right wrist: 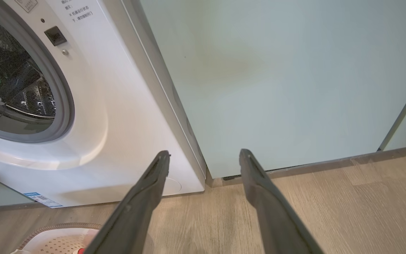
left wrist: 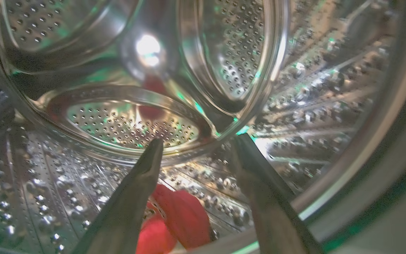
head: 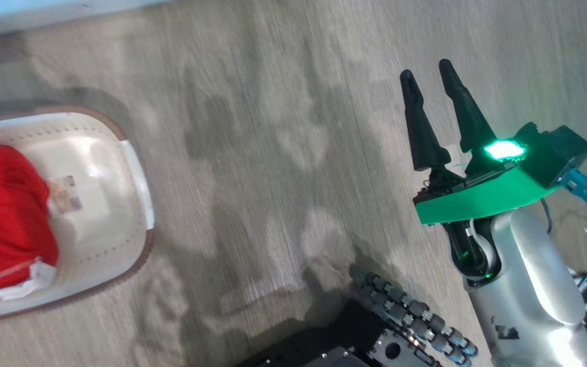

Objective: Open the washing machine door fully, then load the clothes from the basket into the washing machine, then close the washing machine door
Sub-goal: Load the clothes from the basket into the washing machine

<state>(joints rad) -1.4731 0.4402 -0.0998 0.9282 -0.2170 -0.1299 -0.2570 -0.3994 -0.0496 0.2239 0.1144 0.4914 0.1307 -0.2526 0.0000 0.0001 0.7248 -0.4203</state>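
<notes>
Currently one basket (head: 138, 173), one red clothes bundle (head: 3, 214) inside; another red piece (left wrist: 185, 215) in washing machine (right wrist: 118, 106) drum; left gripper (left wrist: 199, 141) fingers apart; right gripper (right wrist: 204, 152) fingers apart, facing cabinet (right wrist: 277, 88).

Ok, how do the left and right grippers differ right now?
The left gripper reaches inside the washing machine drum; the right gripper hangs outside over the floor, facing the teal cabinet. Red clothing lies in the drum just beyond the left gripper; floor, cabinet and the washing machine's front lie beyond the right gripper. Both are open and empty.
</notes>
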